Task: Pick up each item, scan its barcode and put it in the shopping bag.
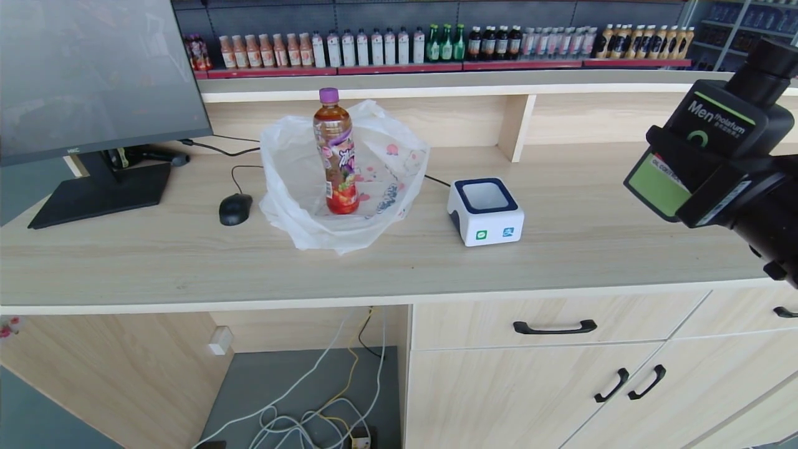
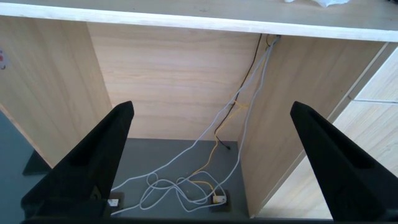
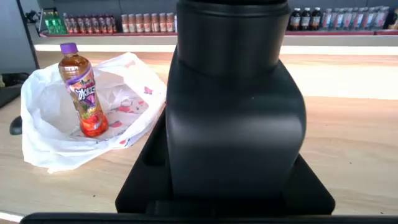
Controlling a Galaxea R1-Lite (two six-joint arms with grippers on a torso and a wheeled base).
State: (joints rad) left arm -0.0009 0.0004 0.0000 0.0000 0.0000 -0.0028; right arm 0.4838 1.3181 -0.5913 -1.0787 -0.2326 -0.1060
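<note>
**Holding the black bottle high, scanner waiting below**

Gripping hard here: the right pincer (image 1: 726, 202) is clamped around the lower half of a black toiletry bottle (image 1: 723, 118). It carries the bottle tilted in the air over the right part of the table (image 1: 592, 249), well apart from the barcode scanner (image 1: 485, 212).

That bottle looks like stiff, glossy plastic. I'd call it rigid enough to take a firm squeeze, but smooth enough to slide if the hold slackens. The weight is probably modest, and there is nothing fragile about it. A hold low on the broad flat body seems sound, since it leaves the cap end free. A pale label strip sits close to the fingers. Whether that is the barcode, I cannot tell, so some turning may be needed to show the code to the scanner's window.

Over to the containers. The shopping bag (image 1: 293, 218) sits mid-table just beside the scanner, with its mouth slumped wide open. It is thin, soft film with no shape of its own, so the walls will give way to anything pushed against them. Inside stands a tea bottle (image 1: 336, 156) with a purple cap, upright on the bag's floor. It is tall and narrow, and a careless drop next to it could knock it over. There is room around it, and the side nearer the scanner looks the best spot.

The left pincer (image 2: 211, 118) hangs at about table level, jaws spread wide and holding nothing, facing the open cabinet bay with loose cables (image 2: 186, 186) on its floor.
</note>
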